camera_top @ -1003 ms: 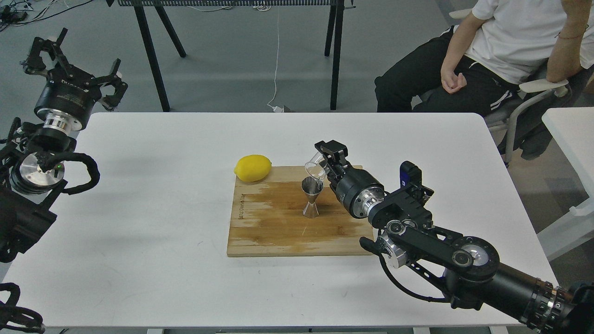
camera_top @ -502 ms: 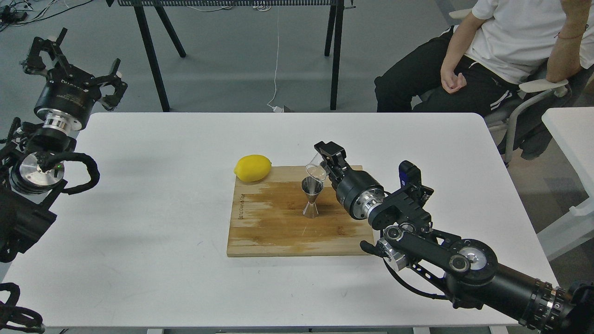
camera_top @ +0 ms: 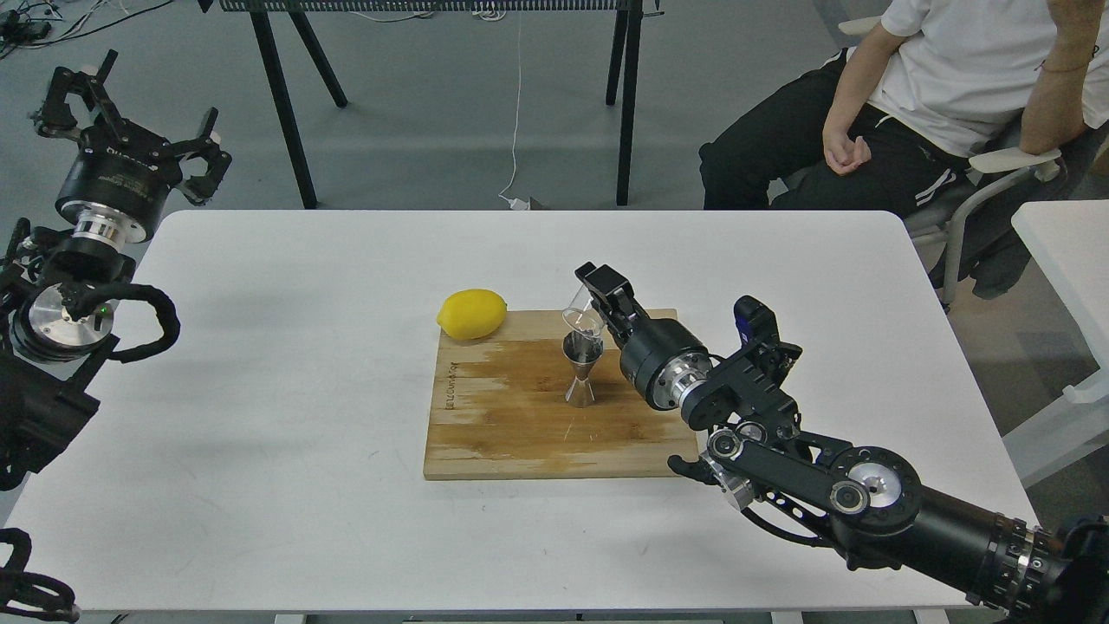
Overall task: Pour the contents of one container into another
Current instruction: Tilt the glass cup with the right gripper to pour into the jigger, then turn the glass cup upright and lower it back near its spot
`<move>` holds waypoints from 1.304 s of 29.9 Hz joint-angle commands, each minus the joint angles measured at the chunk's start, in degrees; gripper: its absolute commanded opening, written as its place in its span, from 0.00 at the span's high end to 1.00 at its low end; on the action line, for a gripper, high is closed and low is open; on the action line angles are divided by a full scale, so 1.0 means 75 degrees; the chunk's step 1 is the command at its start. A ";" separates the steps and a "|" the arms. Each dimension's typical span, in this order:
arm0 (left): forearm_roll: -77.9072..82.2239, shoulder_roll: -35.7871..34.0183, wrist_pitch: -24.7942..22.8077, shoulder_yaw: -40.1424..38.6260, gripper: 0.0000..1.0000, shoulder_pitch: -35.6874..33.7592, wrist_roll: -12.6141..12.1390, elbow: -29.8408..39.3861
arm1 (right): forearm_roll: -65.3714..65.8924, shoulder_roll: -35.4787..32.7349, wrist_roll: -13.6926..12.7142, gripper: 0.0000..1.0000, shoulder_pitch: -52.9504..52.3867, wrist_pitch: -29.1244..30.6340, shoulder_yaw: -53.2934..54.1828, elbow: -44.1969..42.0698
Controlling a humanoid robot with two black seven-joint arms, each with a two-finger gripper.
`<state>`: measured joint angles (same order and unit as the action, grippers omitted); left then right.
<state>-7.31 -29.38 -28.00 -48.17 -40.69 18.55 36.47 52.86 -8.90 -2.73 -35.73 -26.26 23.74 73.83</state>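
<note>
The steel hourglass jigger point(camera_top: 581, 373) stands upright near the middle of the wooden cutting board point(camera_top: 511, 416). My right gripper point(camera_top: 598, 299) is shut on the small clear glass cup point(camera_top: 582, 317), which is tipped steeply with its mouth down and left, right over the jigger's top cone. Whether liquid is flowing cannot be made out. My left gripper point(camera_top: 126, 113) is raised beyond the table's far left corner, its fingers spread open with nothing between them.
A yellow lemon point(camera_top: 472, 314) lies at the board's far left corner, partly on the white table point(camera_top: 260, 433). A seated person point(camera_top: 936, 95) is beyond the table's far right corner. A second white table edge point(camera_top: 1066, 251) shows at the right.
My right gripper has moved only slightly and still holds the glass cup tipped over the jigger. The left arm shifted slightly left.
</note>
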 commanded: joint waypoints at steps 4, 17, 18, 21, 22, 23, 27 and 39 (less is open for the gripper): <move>-0.0010 -0.0008 0.0000 0.0001 0.00 0.0000 0.0000 0.0000 | 0.0206 -0.0090 0.0001 0.63 -0.0182 -0.0014 -0.0317 -0.0001; -0.0022 -0.0008 0.0000 0.0001 0.00 0.0000 0.0000 0.0000 | 0.0757 -0.0476 0.0211 0.63 -0.0205 -0.0061 -0.0786 0.0034; -0.0022 -0.0008 0.0000 0.0001 0.00 0.0000 0.0000 0.0000 | 0.0757 -0.0512 0.0211 0.63 -0.0205 -0.0061 -0.0786 0.0046; -0.0022 -0.0008 0.0000 0.0001 0.00 0.0000 0.0000 0.0000 | 0.0722 -0.0606 0.0235 0.63 -0.0205 -0.0073 -0.0798 0.0058; -0.0022 -0.0008 0.0000 0.0001 0.00 0.0000 0.0000 0.0000 | 0.0675 -0.0617 0.0235 0.63 -0.0194 -0.0073 -0.0786 0.0058; -0.0022 -0.0008 0.0000 0.0001 0.00 0.0000 0.0000 0.0000 | 0.0628 -0.0652 0.0223 0.63 -0.0194 -0.0073 -0.0751 0.0069; -0.0022 -0.0020 0.0000 0.0001 0.00 0.0000 0.0000 0.0000 | -0.0072 -0.0676 0.0211 0.62 -0.0159 -0.0073 -0.0587 0.0280; -0.0022 -0.0114 0.0000 -0.0011 0.00 0.0000 0.0000 0.0000 | -0.3564 -0.0957 0.0094 0.62 0.0508 0.0021 0.1449 0.1510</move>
<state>-7.47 -30.15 -28.00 -48.26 -40.69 18.55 36.47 32.12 -15.26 -1.88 -34.22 -26.21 30.01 82.95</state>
